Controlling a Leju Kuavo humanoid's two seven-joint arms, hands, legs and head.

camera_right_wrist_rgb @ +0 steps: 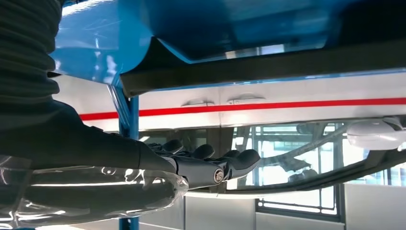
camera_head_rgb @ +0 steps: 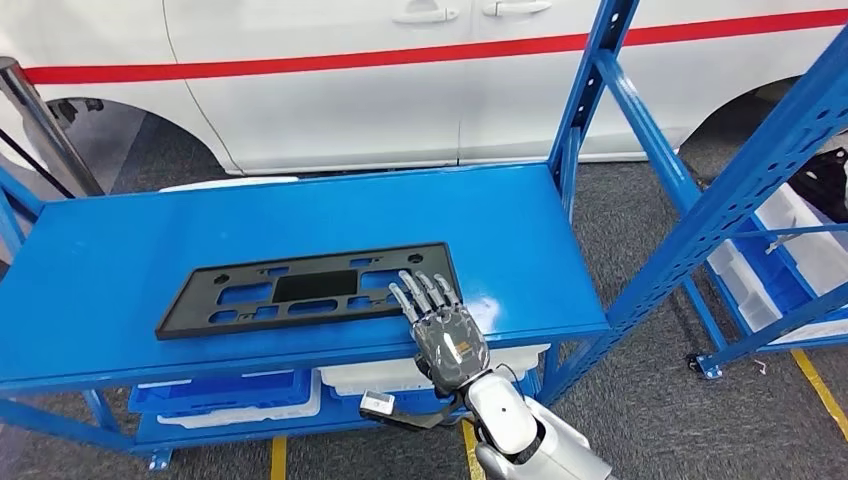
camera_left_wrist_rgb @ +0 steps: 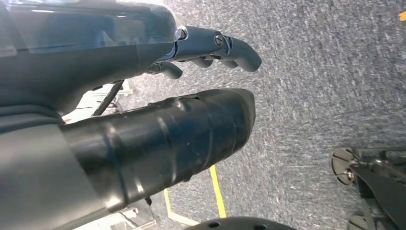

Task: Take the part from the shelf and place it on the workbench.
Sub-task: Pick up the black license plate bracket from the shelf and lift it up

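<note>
The part [camera_head_rgb: 308, 289], a flat black plate with cut-outs, lay on the blue shelf [camera_head_rgb: 120, 250] toward its front edge. The right hand [camera_head_rgb: 443, 325] reached over that front edge at the part's right end, fingers [camera_head_rgb: 424, 292] straight and slightly apart, hovering above the part's near right corner without gripping it. The left hand [camera_left_wrist_rgb: 210, 48] hung above grey floor [camera_left_wrist_rgb: 325, 72], fingers loosely curled, holding nothing.

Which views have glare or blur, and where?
Head view: sharp, with a white glare spot on the blue shelf beside the right hand. Left wrist view: the left hand is close and soft, the floor grainy. Right wrist view: bright windows behind leave the hand's fingers dark.
</note>
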